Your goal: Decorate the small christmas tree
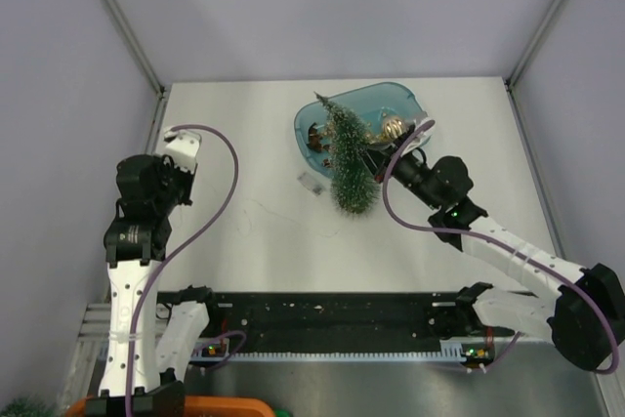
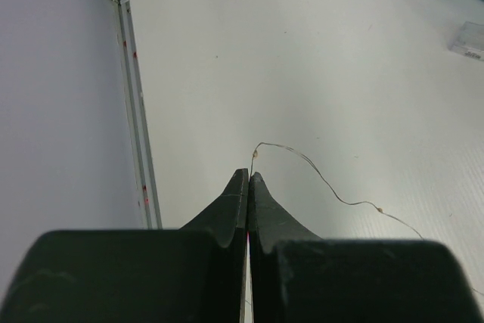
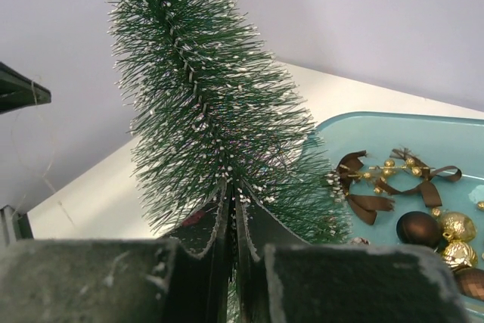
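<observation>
The small christmas tree [image 1: 347,163] stands tilted at the near edge of the blue tray [image 1: 400,100], its tip leaning to the far left. My right gripper [image 1: 376,158] reaches into it from the right. In the right wrist view the tree [image 3: 204,96] fills the middle and the right gripper [image 3: 232,196] is shut deep in its lower bristles. My left gripper [image 1: 176,136] hovers near the table's left edge. It is shut [image 2: 249,174] on the end of a thin wire [image 2: 318,175] with tiny lights, which trails off to the right across the table.
The blue tray [image 3: 454,138] holds brown ribbon bows [image 3: 363,187], a brown ball [image 3: 420,226] and gold balls [image 3: 457,226]. A small clear box [image 1: 312,183] lies on the table left of the tree, also seen as a clear box [image 2: 469,39]. A metal rail [image 2: 136,126] marks the table's left edge.
</observation>
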